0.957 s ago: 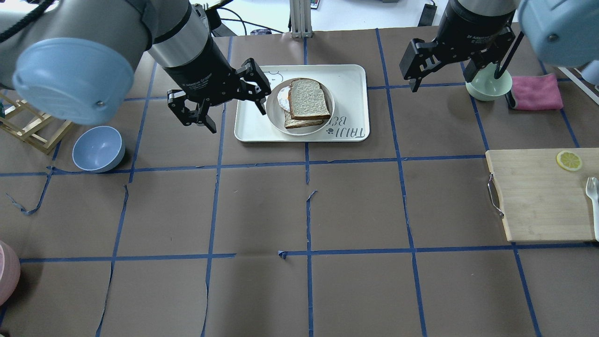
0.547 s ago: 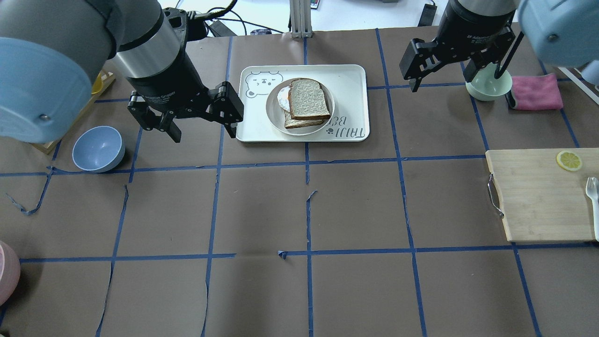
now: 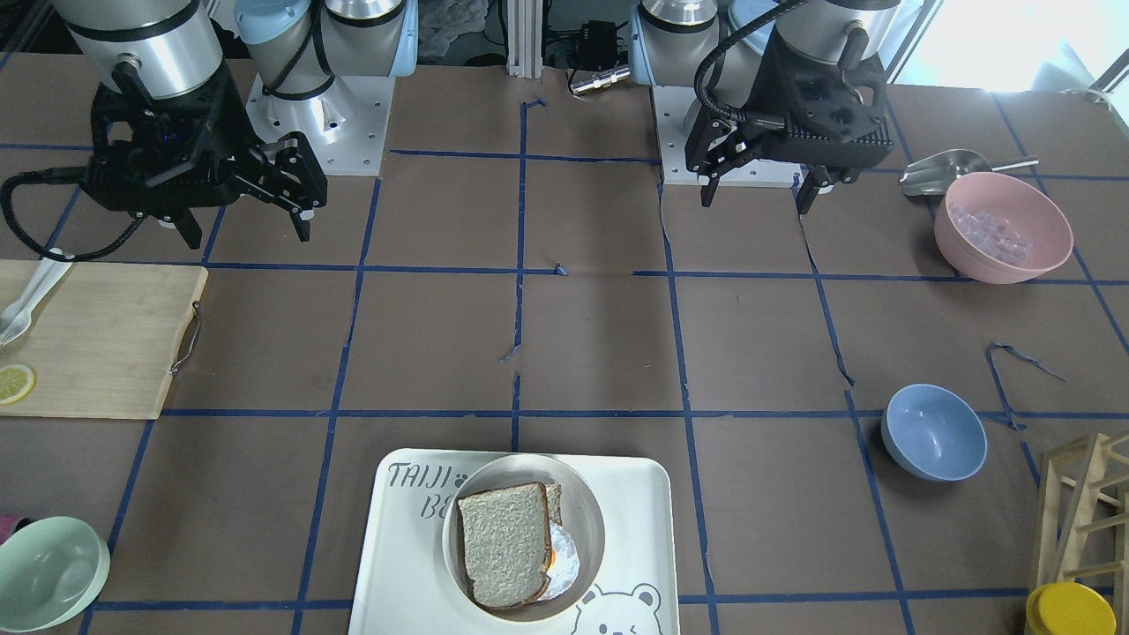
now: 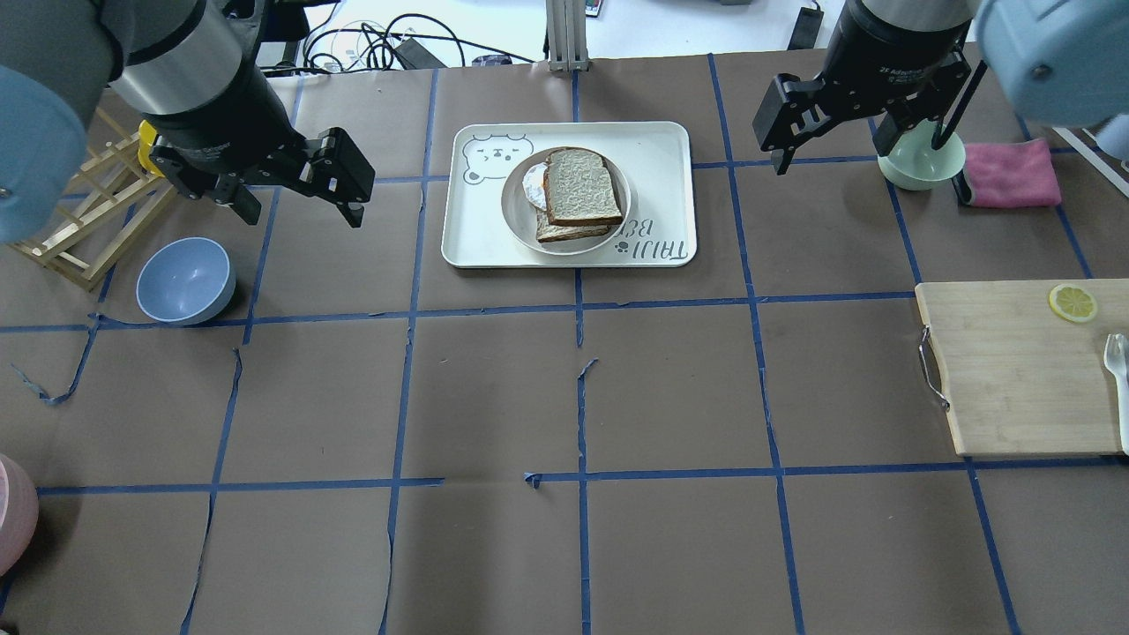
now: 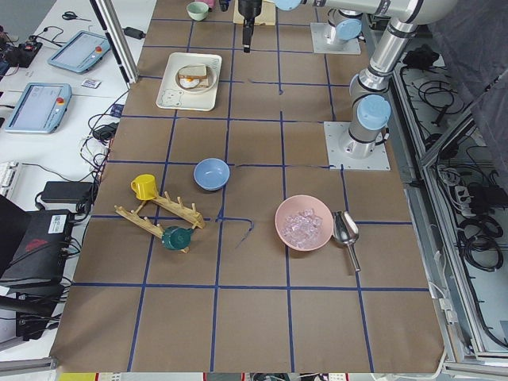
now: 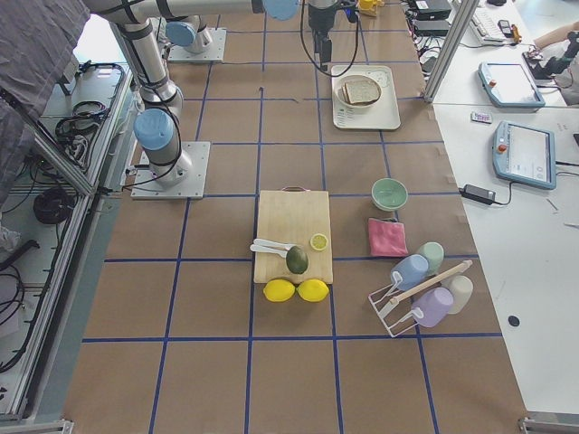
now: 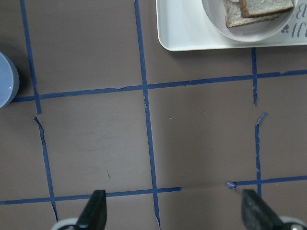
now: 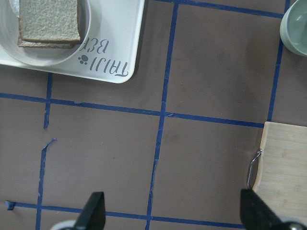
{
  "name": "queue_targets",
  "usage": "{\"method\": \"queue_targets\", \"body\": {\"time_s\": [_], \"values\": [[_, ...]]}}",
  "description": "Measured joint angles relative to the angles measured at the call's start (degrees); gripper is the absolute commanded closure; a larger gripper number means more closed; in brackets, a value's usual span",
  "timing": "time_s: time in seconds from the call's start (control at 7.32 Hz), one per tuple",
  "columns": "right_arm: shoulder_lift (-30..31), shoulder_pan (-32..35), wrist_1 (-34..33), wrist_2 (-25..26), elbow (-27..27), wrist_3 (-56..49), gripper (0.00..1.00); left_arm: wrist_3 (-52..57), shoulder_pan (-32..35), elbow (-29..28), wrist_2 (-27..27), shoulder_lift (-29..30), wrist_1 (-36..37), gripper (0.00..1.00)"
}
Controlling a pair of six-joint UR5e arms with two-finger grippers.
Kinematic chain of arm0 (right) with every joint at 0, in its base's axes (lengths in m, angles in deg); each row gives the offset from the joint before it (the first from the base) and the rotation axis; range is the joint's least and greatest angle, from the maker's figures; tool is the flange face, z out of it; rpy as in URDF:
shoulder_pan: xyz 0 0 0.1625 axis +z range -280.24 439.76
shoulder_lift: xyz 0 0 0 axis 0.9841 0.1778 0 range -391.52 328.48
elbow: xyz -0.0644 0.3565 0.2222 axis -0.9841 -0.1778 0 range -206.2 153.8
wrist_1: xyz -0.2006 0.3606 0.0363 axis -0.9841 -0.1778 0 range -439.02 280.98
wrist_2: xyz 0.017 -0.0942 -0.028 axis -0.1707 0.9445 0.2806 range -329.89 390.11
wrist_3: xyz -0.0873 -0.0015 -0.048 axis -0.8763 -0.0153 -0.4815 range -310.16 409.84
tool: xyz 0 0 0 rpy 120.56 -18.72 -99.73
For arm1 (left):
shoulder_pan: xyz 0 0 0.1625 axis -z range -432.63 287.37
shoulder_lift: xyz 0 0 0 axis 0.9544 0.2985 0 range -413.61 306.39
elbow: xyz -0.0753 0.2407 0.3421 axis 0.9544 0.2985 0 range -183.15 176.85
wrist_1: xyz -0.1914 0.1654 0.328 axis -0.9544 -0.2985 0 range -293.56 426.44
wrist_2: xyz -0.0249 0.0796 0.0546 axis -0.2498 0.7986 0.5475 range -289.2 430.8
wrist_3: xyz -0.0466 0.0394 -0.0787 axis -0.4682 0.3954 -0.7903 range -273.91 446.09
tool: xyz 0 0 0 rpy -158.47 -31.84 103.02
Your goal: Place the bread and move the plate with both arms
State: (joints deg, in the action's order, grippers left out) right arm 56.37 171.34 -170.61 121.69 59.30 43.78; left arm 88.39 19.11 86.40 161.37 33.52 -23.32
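Observation:
The bread (image 4: 580,185) lies on top of a second slice with a fried egg (image 4: 532,186), inside the round off-white plate (image 4: 516,212). The plate stands on the bear-printed tray (image 4: 657,145). Bread (image 3: 503,542) and plate (image 3: 589,516) also show in the front view. My left gripper (image 4: 300,214) is open and empty, above the table left of the tray; its fingers show wide apart in the left wrist view (image 7: 175,213). My right gripper (image 4: 869,172) is open and empty, to the right of the tray; it also shows in the right wrist view (image 8: 172,213).
A blue bowl (image 4: 185,280) and a wooden rack (image 4: 79,220) stand at the left. A green bowl (image 4: 922,163) and a pink cloth (image 4: 1010,172) are under the right arm. A cutting board (image 4: 1023,370) with a lemon slice (image 4: 1072,302) is at the right. A pink bowl (image 3: 1004,227) stands near the left base.
My left arm has drawn back to the left, away from the plate and tray, with its gripper still open. The right arm, plate and bread have not moved.

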Motion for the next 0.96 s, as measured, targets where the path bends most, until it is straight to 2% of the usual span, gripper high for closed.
{"method": "queue_targets", "body": {"time_s": [0.41,0.96], "values": [[0.0,0.0,0.0,0.0,0.0,0.0,0.0,0.0,-0.6,-0.7,0.4,1.8,4.6,0.0],[0.0,0.0,0.0,0.0,0.0,0.0,0.0,0.3,-0.3,-0.8,0.4,2.1,5.7,0.0]]}}
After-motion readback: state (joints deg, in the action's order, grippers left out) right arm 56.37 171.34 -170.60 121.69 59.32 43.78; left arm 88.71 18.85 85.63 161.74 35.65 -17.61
